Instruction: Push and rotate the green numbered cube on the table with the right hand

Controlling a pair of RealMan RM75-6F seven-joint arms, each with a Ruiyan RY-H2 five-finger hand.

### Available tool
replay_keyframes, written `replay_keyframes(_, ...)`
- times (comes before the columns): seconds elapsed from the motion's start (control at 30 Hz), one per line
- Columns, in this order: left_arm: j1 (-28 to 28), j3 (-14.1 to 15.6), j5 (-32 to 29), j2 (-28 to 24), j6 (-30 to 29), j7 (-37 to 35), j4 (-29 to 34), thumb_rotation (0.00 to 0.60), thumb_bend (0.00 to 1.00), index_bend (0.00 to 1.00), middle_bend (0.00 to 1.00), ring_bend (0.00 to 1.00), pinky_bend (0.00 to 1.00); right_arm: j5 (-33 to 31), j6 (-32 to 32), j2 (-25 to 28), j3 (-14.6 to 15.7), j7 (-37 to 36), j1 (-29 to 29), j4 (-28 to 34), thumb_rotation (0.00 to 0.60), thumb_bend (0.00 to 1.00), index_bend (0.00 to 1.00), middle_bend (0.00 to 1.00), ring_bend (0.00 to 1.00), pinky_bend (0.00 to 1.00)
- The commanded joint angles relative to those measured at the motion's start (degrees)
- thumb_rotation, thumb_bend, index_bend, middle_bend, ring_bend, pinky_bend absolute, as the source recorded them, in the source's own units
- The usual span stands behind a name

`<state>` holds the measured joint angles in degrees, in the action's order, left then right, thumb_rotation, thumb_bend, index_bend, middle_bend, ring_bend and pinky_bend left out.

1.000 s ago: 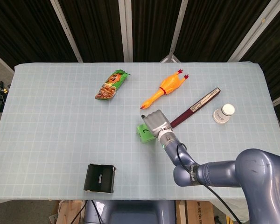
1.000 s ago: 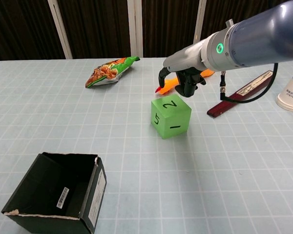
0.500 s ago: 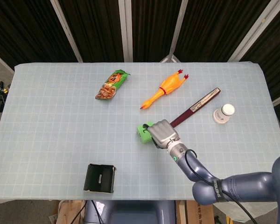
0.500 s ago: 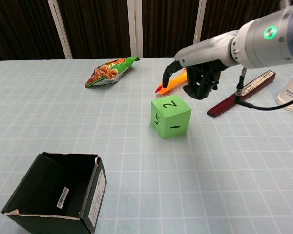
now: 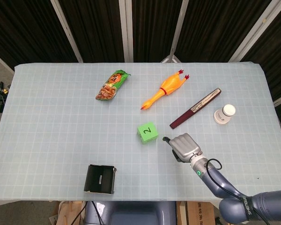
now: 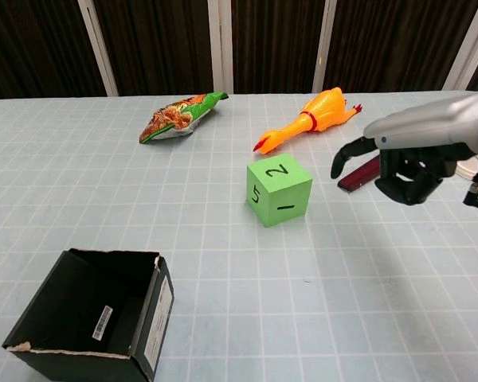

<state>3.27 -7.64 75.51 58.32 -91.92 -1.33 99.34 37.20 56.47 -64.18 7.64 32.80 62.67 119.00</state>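
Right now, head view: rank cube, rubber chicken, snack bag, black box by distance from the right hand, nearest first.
From the right hand:
1. Cube, just to its left and slightly farther back.
2. Rubber chicken, toward the back of the table.
3. Black box, far left at the near edge.
4. Snack bag, back left; close to the box's distance, but it looks slightly farther.

Overhead head view, low frontal chest view

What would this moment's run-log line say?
right hand: empty, apart from cube, right of it | green numbered cube: flat on table, 2 up | left hand: out of view
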Motion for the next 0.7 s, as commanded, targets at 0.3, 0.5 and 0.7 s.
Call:
replay_keyframes(0.3, -0.08, 0.03, 0.0, 0.44, -0.22, 1.29, 0.24, 0.6, 0.26, 0.01, 0.0, 0.04, 0.16, -0.37, -3.65, -3.15, 0.12, 0.13, -1.42, -4.95, 0.6, 0.72, 0.17, 0.84, 0.82, 0.57)
replay_keyframes(0.5, -0.19, -0.09, -0.28, 0.54, -0.09, 1.69, 0.3, 0.6, 0.26, 0.01, 0.0, 0.04, 0.16, -2.08, -4.82, -4.81, -1.22, 0.32, -0.97, -6.96, 0.6, 0.72, 0.15, 0.84, 0.82, 0.57)
replay_keyframes(0.7, -0.2, -0.15, -0.45, 0.54, -0.07, 1.82, 0.37, 0.6, 0.26, 0.01, 0.0, 0.04, 0.16, -3.94, -6.37, -5.81, -2.69, -0.48, -0.48, -8.63, 0.6, 0.72, 0.14, 0.84, 0.82, 0.57)
